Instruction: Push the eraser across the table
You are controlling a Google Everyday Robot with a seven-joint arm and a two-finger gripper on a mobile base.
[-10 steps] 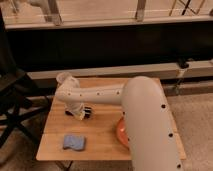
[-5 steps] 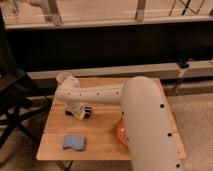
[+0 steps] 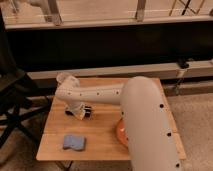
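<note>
The gripper [image 3: 82, 112] sat low on the counter [image 3: 100, 135] at the eraser [image 3: 87, 112]; whether its jaws gripped could not be told.

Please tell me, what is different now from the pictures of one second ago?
Almost nothing visibly changed. The arm reaches over the table as before, with the hand low at the left part of the top, at a dark thing that is mostly hidden. The light-blue pad lies where it was, near the front edge.
</note>
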